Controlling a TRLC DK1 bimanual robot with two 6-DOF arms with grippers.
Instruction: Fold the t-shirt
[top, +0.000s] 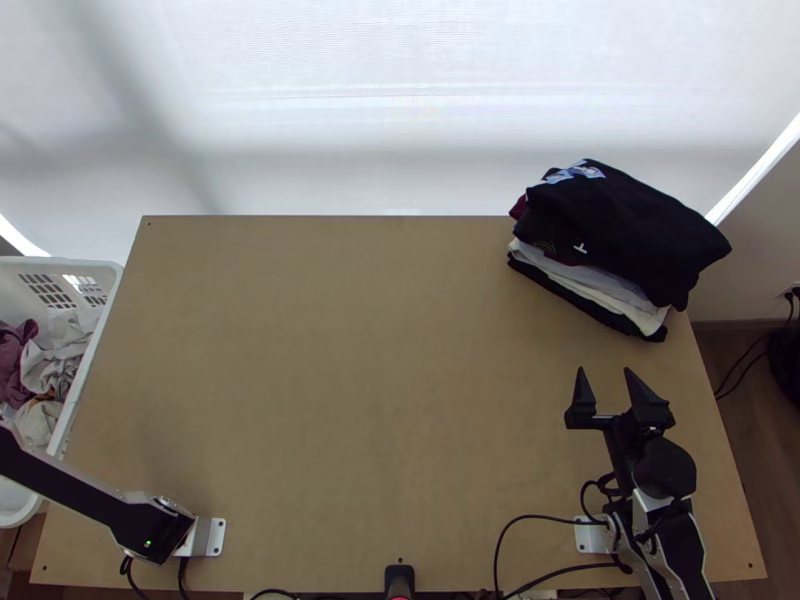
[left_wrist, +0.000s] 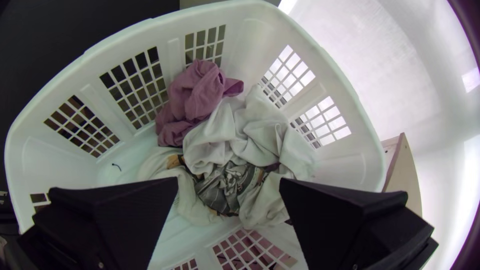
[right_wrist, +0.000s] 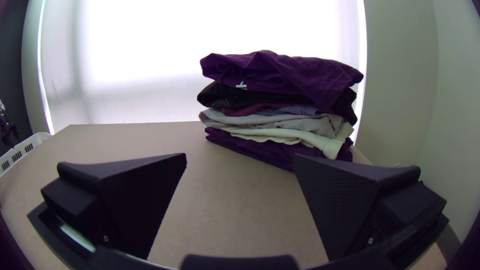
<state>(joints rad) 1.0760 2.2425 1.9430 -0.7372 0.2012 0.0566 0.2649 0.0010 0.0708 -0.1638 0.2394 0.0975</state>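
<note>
Hanging over the white plastic laundry basket (left_wrist: 260, 25), the left gripper (left_wrist: 229, 179) holds its two wide flat black fingers well apart above the crumpled clothes. The basket stands beside the left end of the light wooden table (top: 300, 350). In it, a mauve cloth garment (left_wrist: 197, 95) lies bunched near the wall, touching a pale grey cloth garment (left_wrist: 260, 130) that lies in loose folds. A dark grey patterned cloth (left_wrist: 220, 192) is crumpled against the pale one. Which of these is the t-shirt, I cannot tell.

Above the table's right side, the right gripper (top: 604, 370) has its fingers apart too, pointing toward the table's far edge, near the folded pile. That neat pile of folded garments (top: 620, 235) sits at the far right corner, a dark garment with a blue and white print (top: 575, 173) on top, with pale grey and cream layers (right_wrist: 280, 127) lower down and another dark layer (right_wrist: 265, 150) at the bottom.
</note>
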